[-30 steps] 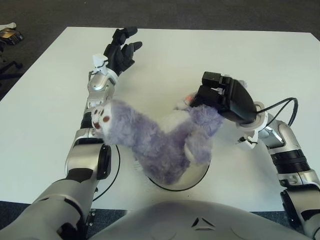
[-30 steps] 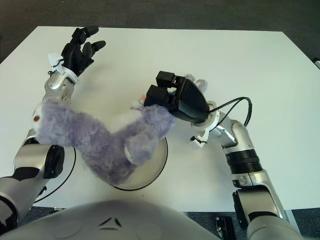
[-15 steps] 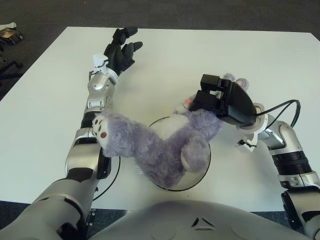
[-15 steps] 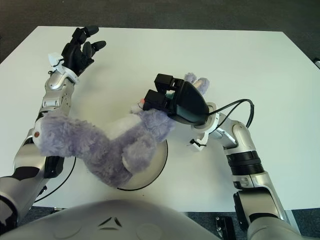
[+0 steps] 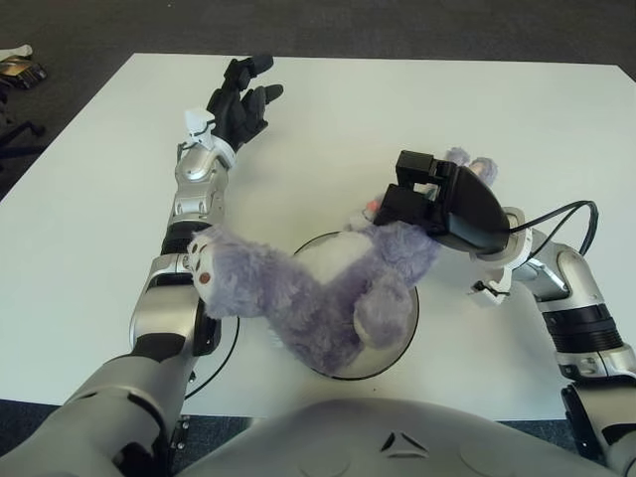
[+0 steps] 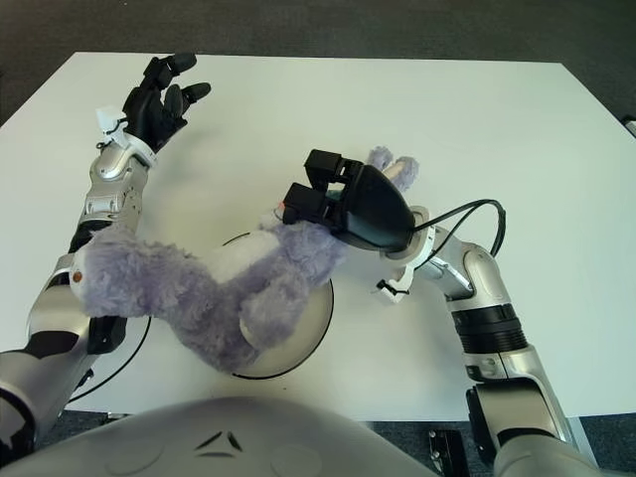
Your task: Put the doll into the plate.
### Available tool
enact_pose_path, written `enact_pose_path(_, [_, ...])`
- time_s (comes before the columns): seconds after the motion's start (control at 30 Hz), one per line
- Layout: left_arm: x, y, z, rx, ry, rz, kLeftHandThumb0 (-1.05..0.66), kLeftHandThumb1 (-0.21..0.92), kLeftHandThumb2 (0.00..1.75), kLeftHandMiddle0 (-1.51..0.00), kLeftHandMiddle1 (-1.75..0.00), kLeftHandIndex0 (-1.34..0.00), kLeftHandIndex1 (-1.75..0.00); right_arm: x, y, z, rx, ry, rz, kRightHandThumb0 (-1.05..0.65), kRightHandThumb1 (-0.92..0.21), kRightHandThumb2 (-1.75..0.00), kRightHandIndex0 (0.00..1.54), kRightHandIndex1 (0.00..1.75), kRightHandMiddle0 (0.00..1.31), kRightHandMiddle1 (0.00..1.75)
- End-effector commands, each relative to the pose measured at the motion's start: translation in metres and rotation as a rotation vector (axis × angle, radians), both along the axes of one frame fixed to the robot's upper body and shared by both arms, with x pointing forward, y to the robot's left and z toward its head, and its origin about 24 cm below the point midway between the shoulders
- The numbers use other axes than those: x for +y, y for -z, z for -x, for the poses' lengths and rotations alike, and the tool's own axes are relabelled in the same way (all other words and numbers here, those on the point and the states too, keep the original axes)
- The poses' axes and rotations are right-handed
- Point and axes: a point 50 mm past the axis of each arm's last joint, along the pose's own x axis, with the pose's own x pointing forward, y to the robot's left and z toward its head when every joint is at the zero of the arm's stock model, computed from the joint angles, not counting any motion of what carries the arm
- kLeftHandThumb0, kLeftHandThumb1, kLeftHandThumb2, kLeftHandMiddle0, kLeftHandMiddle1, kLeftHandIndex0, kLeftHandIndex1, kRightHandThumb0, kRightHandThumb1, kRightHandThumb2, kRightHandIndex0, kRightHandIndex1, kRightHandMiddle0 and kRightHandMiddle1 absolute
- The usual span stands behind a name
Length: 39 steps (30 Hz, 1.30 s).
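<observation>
A fluffy purple doll (image 5: 318,298) lies slanted across a round white plate (image 5: 397,343) near the table's front edge. Its body rests over the plate, and one limb with a pale paw (image 5: 204,263) sticks out left over my left forearm. My right hand (image 5: 407,194) is shut on the doll's upper end, just above the plate's far right rim. The doll's ears (image 5: 467,164) show behind the hand. My left hand (image 5: 241,94) is held out over the far left of the white table (image 5: 348,109), fingers spread, holding nothing.
A thin black cable loop (image 5: 227,350) lies on the table beside my left elbow. A black cable (image 5: 561,212) arcs from my right wrist. The dark floor surrounds the table, with a small object (image 5: 20,70) at the far left.
The doll has sunk lower onto the plate and its left-pointing limb has dropped. My right hand has shifted slightly with it. My left hand has not moved.
</observation>
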Motion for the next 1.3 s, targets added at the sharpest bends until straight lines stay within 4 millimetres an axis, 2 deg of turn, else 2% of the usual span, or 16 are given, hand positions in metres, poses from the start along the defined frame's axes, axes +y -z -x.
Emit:
enact_pose_path(0.0, [-0.0015, -0.0101, -0.0027, -0.039, 0.001, -0.001, -0.54, 0.82, 0.68, -0.23, -0.73, 0.00, -1.03, -0.0034, -0.0040, 0.0004, -0.024, 0.019, 0.038, -0.13, -0.52, -1.05, 0.23, 1.58, 0.42, 1.73])
enact_pose_path(0.03, [-0.0014, -0.0101, -0.0027, -0.039, 0.001, -0.001, -0.55, 0.82, 0.68, -0.23, -0.74, 0.00, -1.03, -0.0034, -0.0038, 0.0005, -0.023, 0.018, 0.042, -0.22, -0.53, -1.03, 0.15, 1.50, 0.43, 1.73])
enact_pose_path(0.13, [-0.0014, -0.0101, -0.0027, -0.039, 0.000, -0.002, -0.55, 0.83, 0.69, -0.22, -0.74, 0.00, -1.02, -0.0038, -0.0028, 0.0006, -0.018, 0.014, 0.057, -0.33, -0.56, -0.98, 0.05, 1.36, 0.43, 1.71])
enact_pose_path(0.23, [-0.0017, -0.0103, -0.0030, -0.039, 0.001, -0.004, -0.55, 0.83, 0.68, -0.22, -0.73, 0.00, -1.01, -0.0043, -0.0017, 0.0000, -0.004, 0.000, 0.075, -0.36, -0.60, -0.92, 0.02, 1.23, 0.41, 1.70])
enact_pose_path(0.27, [-0.0018, -0.0104, -0.0031, -0.039, 0.002, -0.005, -0.55, 0.83, 0.68, -0.21, -0.73, 0.00, -1.00, -0.0042, -0.0017, -0.0001, 0.001, -0.007, 0.081, -0.36, -0.64, -0.85, 0.01, 1.06, 0.40, 1.69])
enact_pose_path(0.37, [-0.0017, -0.0103, -0.0032, -0.037, 0.002, -0.002, -0.55, 0.83, 0.68, -0.21, -0.72, 0.00, -0.99, -0.0045, -0.0007, -0.0005, 0.025, -0.021, 0.102, -0.36, -0.72, -0.73, 0.00, 0.88, 0.37, 1.67])
enact_pose_path(0.4, [-0.0017, -0.0103, -0.0033, -0.035, 0.002, 0.000, -0.54, 0.82, 0.68, -0.21, -0.72, 0.00, -1.00, -0.0048, -0.0002, -0.0007, 0.035, -0.026, 0.113, -0.18, -0.57, -0.95, 0.00, 0.79, 0.29, 1.56])
enact_pose_path(0.5, [-0.0016, -0.0101, -0.0034, -0.033, 0.001, 0.003, -0.54, 0.82, 0.68, -0.22, -0.72, 0.00, -1.00, -0.0055, 0.0006, -0.0009, 0.059, -0.035, 0.140, 0.05, -0.35, -1.27, 0.00, 0.65, 0.18, 1.38])
enact_pose_path(0.6, [-0.0015, -0.0098, -0.0035, -0.031, 0.001, 0.006, -0.54, 0.82, 0.68, -0.22, -0.72, 0.00, -1.00, -0.0063, 0.0003, -0.0007, 0.068, -0.041, 0.166, 0.14, -0.28, -1.38, 0.00, 0.58, 0.12, 1.29])
enact_pose_path(0.7, [-0.0015, -0.0095, -0.0035, -0.031, 0.003, 0.009, -0.54, 0.81, 0.68, -0.21, -0.72, 0.00, -1.00, -0.0065, -0.0003, -0.0007, 0.070, -0.045, 0.175, 0.17, -0.26, -1.42, 0.01, 0.54, 0.08, 1.24])
enact_pose_path(1.03, [-0.0020, -0.0098, -0.0037, -0.031, -0.001, 0.011, -0.53, 0.79, 0.70, -0.23, -0.74, 0.00, -1.06, -0.0080, -0.0005, -0.0004, 0.095, -0.050, 0.174, 0.19, -0.25, -1.43, 0.04, 0.49, 0.02, 1.19])
enact_pose_path(1.27, [-0.0018, -0.0092, -0.0039, -0.030, 0.006, 0.006, -0.54, 0.80, 0.71, -0.21, -0.74, 0.00, -1.01, -0.0087, -0.0012, -0.0007, 0.095, -0.058, 0.152, 0.19, -0.23, -1.43, 0.05, 0.49, 0.03, 1.21])
